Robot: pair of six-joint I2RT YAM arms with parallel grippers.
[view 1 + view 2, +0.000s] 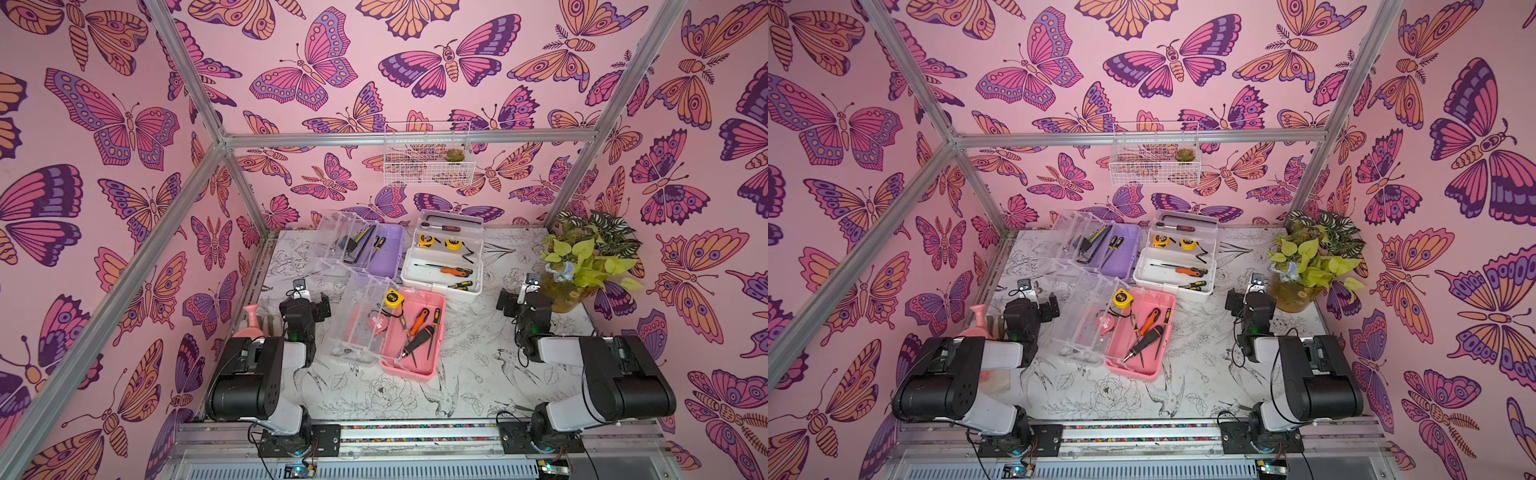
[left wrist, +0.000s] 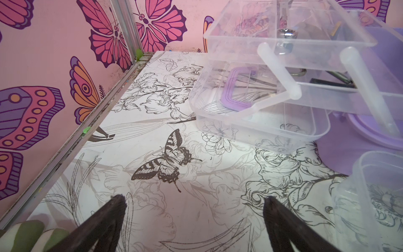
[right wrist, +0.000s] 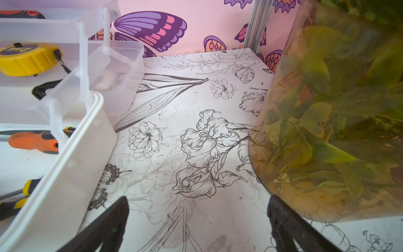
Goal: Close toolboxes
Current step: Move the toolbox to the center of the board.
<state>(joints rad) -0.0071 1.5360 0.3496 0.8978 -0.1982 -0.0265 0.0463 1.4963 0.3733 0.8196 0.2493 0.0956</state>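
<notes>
Three toolboxes stand open on the flower-printed table in both top views, clear lids and trays folded out, tools inside. The pink toolbox [image 1: 432, 332] is nearest, the purple toolbox [image 1: 390, 249] is at the back left and the white toolbox [image 1: 440, 286] at the back right. My left gripper [image 1: 311, 300] hangs open left of the pink box's clear lid [image 2: 370, 196]. Ahead of it in the left wrist view lies the purple-handled lid [image 2: 235, 91]. My right gripper [image 1: 517, 297] is open between the white toolbox [image 3: 72, 170] and a plant vase. Nothing sits between either pair of fingers [image 2: 118, 209] [image 3: 117, 213].
A potted plant in a glass vase [image 1: 565, 295] fills the back right corner, close to my right gripper. A pink watering can [image 1: 249, 322] stands beside the left arm by the wall. A white wire basket [image 1: 428, 153] hangs on the back wall. Aluminium frame posts edge the table.
</notes>
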